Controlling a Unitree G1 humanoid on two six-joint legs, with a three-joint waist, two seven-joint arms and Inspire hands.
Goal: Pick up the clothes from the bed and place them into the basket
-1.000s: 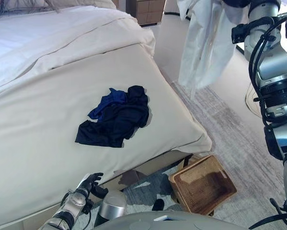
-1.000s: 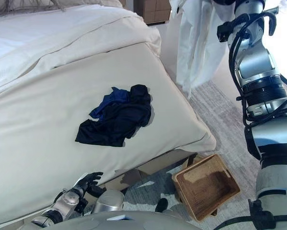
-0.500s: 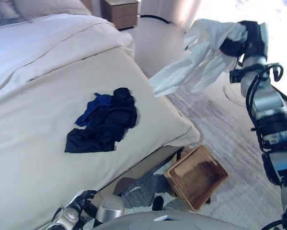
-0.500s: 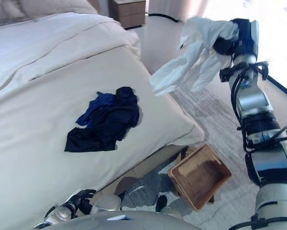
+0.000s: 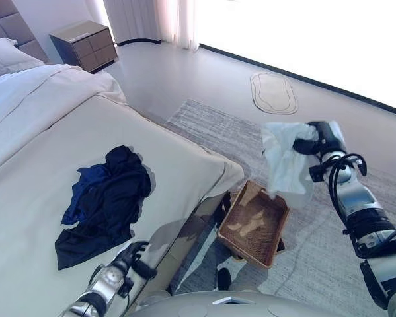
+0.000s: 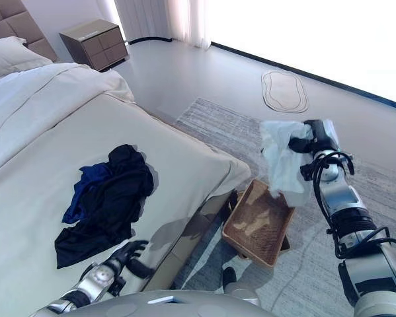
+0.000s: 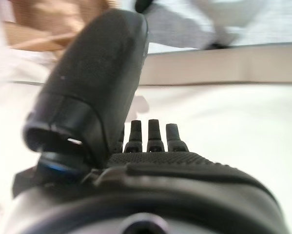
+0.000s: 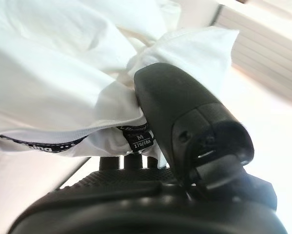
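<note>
A white shirt (image 5: 283, 158) hangs from the clenched right hand (image 5: 316, 140) above the basket (image 5: 254, 224) on the grey rug (image 5: 330, 244). At nine o'clock, dark clothes (image 5: 105, 198) lie on the bed (image 5: 178, 158); left hand (image 5: 128, 257) relaxed at its edge.

Daylight blows out the floor (image 5: 356, 46) beyond my right arm. My left wrist view is blurred; the bed (image 5: 26, 218) lies partly shadowed.

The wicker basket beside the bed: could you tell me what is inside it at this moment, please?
The basket shows only its bare woven bottom; the white garment hangs above it, gripped in the right hand. Its inner near wall is hidden.
</note>
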